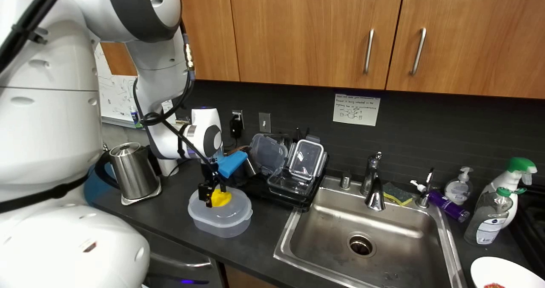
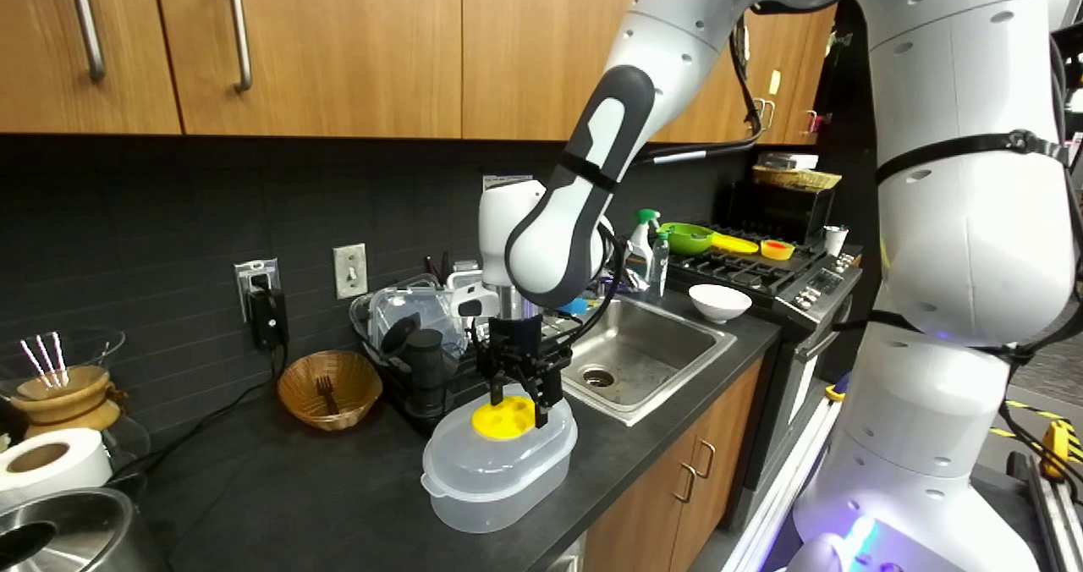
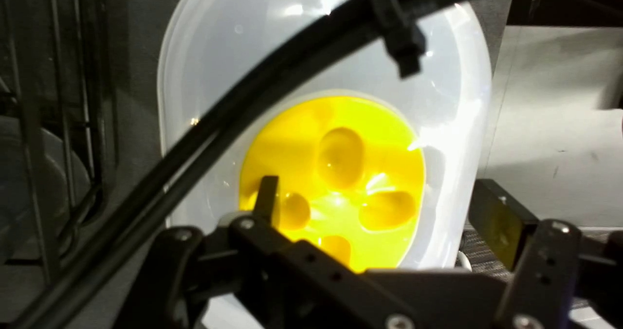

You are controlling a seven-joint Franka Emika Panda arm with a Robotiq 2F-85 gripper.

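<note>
My gripper is open and empty, pointing down above a translucent oval container in both exterior views (image 1: 223, 230) (image 2: 486, 504). The gripper also shows in both exterior views (image 1: 216, 195) (image 2: 519, 404) and in the wrist view (image 3: 384, 207). A yellow round piece with dimples sits in the middle of the container's lid (image 3: 219, 66); it shows in all views (image 1: 221, 199) (image 2: 501, 424) (image 3: 384, 168). In the wrist view one finger is over the yellow piece's left side, the other beyond the lid's right edge. I cannot tell whether a fingertip touches.
A dish rack (image 1: 304, 202) with clear containers stands beside the container. A steel sink (image 1: 328, 237) lies past it. A steel kettle (image 1: 132, 173), a wicker basket (image 2: 296, 394), a white bowl (image 2: 719, 303) and several bottles stand on the counter. A black cable (image 3: 272, 85) crosses the wrist view.
</note>
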